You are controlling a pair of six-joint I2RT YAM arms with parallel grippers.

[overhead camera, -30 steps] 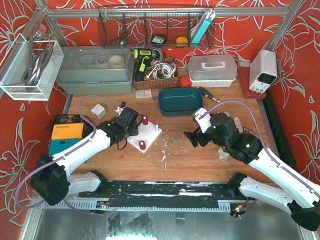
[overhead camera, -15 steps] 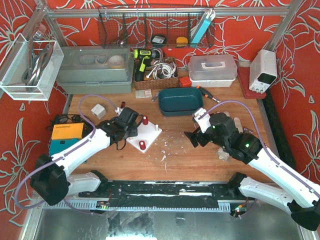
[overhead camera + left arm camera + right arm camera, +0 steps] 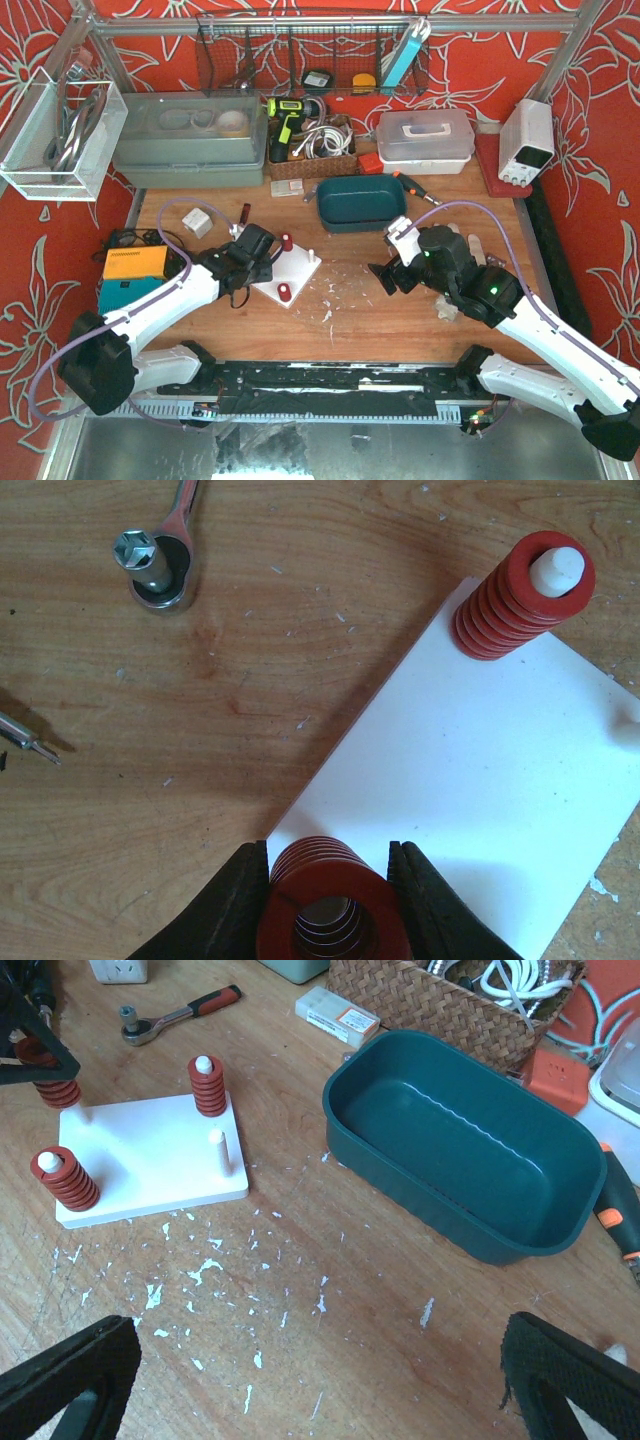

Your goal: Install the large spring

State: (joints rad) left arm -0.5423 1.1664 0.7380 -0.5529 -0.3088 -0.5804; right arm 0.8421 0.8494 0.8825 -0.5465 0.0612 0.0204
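My left gripper (image 3: 328,848) is shut on the large spring (image 3: 330,905), a red coil held upright between both black fingers over a corner of the white peg plate (image 3: 480,770). In the right wrist view the same spring (image 3: 52,1088) hangs at the plate's far left corner, and a thin bare peg (image 3: 86,1112) shows just beside its lower end. Two other red springs (image 3: 207,1085) (image 3: 62,1178) sit on pegs, and one more peg (image 3: 220,1145) stands bare. My right gripper (image 3: 320,1390) is open above bare wood, right of the plate.
A teal tub (image 3: 465,1165) lies right of the plate. Beyond the plate lie a ratchet wrench (image 3: 155,565) and a small screwdriver bit (image 3: 25,742). White flecks litter the wood in front. A wicker basket (image 3: 315,160), storage boxes and a power supply (image 3: 527,140) line the back.
My left gripper, still holding the spring, has drifted slightly downward. The right arm has not moved.
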